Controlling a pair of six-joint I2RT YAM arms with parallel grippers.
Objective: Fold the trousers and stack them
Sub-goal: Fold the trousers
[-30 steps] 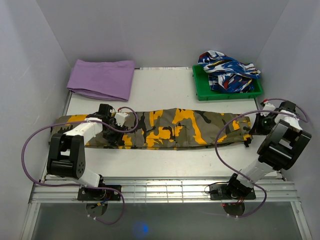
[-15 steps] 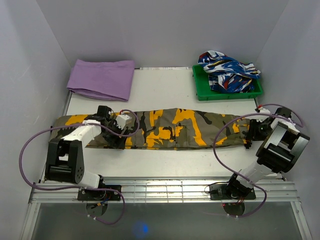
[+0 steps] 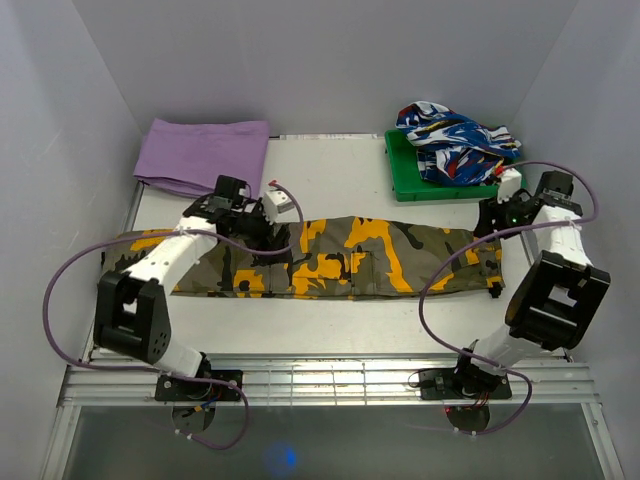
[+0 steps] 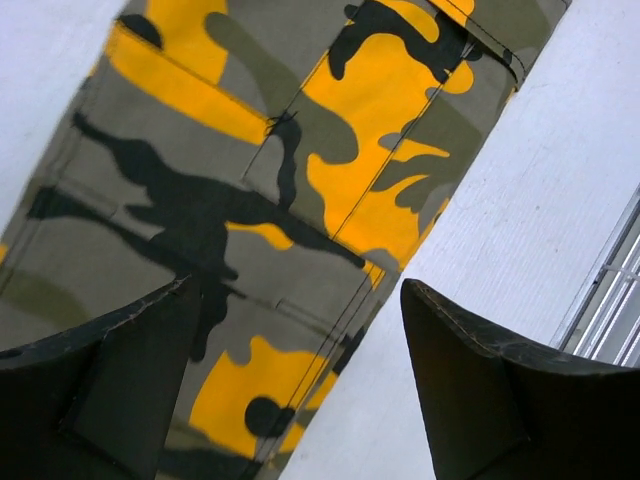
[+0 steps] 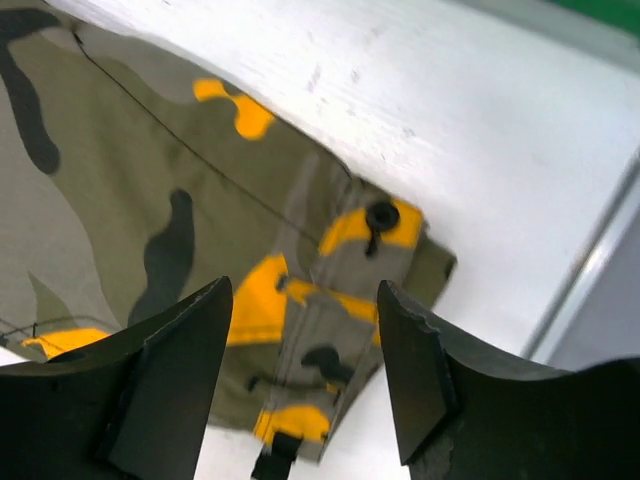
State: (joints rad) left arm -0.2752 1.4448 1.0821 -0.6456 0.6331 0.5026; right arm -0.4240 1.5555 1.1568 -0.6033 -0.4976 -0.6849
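The camouflage trousers (image 3: 350, 258) lie flat and stretched across the white table, waist end to the right. My left gripper (image 3: 262, 232) hovers open over their left half; in the left wrist view its gripper (image 4: 300, 290) stands wide with the trousers (image 4: 250, 180) below and nothing between the fingers. My right gripper (image 3: 492, 218) hangs open above the waist end. The right wrist view has that gripper (image 5: 305, 290) over the trousers' waistband (image 5: 340, 300) and its black button (image 5: 381, 215), apart from the cloth.
A folded purple cloth (image 3: 205, 158) lies at the back left. A green tray (image 3: 405, 178) at the back right holds a blue, white and red garment (image 3: 455, 140). Grey walls close in both sides. Metal rails (image 3: 330, 380) run along the near edge.
Both grippers have opened and let go of the trousers. The left one rose and moved back and right; the right one lifted away toward the back. The trousers stay flat.
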